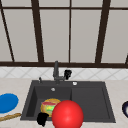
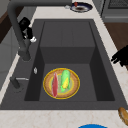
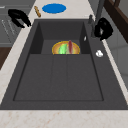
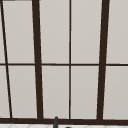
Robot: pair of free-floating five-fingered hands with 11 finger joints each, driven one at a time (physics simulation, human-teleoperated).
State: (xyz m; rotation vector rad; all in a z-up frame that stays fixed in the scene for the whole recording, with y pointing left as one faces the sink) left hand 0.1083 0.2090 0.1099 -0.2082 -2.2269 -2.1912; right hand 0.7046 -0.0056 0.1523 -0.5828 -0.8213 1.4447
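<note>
With the right hand [image 1: 67, 74] curled loosely by the faucet [image 1: 56, 71], holding nothing, a careless sweep risks knocking its lever; the left hand [image 1: 42, 119] hovers curled at the sink's [image 1: 105, 100] front rim.

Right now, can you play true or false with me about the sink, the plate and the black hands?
1. The plate lies in the sink basin. True.
2. The plate is bare. False: it holds something green and something red.
3. One hand is by the faucet. True.
4. The blue disc lies in the sink. False: it is on the counter, left of it.
5. The other hand is near the sink's front edge. True.
</note>
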